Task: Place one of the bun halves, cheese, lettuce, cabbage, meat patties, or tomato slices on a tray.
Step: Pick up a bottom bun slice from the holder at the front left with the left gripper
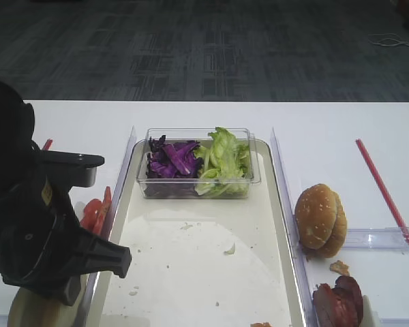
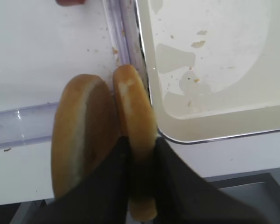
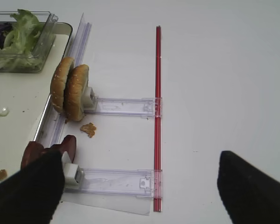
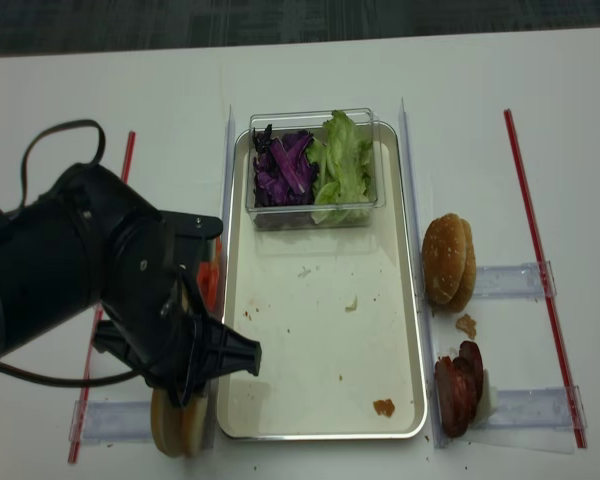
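Clamping 1 of the bun halves (image 2: 135,140) between its closed fingers, the left gripper (image 2: 140,154) held it on edge in the rack just beside the tray (image 2: 214,135). Nothing had been placed yet; lifting and setting it down remained. The right gripper (image 3: 140,186) stood open, empty.

One tray (image 4: 400,300) lies in the middle, with one clear plastic box (image 4: 365,205) on its far end holding one heap of cabbage (image 4: 282,168) and one bunch of lettuce (image 4: 340,165). Left of the tray stand two pale bun halves (image 2: 102,140) on edge and a few tomato slices (image 1: 95,212). Right of the tray are two sesame bun halves (image 3: 71,91), a stack of meat patties (image 4: 458,388) too tightly packed to count, and one red strip (image 3: 157,107).
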Available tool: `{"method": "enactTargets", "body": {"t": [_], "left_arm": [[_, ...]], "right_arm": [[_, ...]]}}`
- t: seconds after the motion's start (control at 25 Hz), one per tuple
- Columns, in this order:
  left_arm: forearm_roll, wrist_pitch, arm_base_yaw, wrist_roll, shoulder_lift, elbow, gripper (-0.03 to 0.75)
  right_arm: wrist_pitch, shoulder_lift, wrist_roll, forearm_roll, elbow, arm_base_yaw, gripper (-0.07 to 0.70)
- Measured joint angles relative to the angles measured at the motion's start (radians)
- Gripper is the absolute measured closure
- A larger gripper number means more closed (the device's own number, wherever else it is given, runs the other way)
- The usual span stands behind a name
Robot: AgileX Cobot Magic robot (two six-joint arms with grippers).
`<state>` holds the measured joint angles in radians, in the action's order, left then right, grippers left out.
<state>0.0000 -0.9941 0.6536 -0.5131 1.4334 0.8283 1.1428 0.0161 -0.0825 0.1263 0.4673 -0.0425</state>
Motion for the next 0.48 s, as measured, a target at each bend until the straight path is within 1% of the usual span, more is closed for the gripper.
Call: {"method": "enactTargets", "body": {"t": [0.24,0.48], "left_arm": [[0.000,-0.012,0.000,0.000,-0.042,0.020,0.617],[0.000,-0.059,0.000,0.003,-0.083,0.088,0.617]], "right_arm": [[0.000,0.000,0.002,0.000,0.000,0.000,-0.062],[0.000,0.000,0.002,0.000,0.000,0.000,-0.062]]}}
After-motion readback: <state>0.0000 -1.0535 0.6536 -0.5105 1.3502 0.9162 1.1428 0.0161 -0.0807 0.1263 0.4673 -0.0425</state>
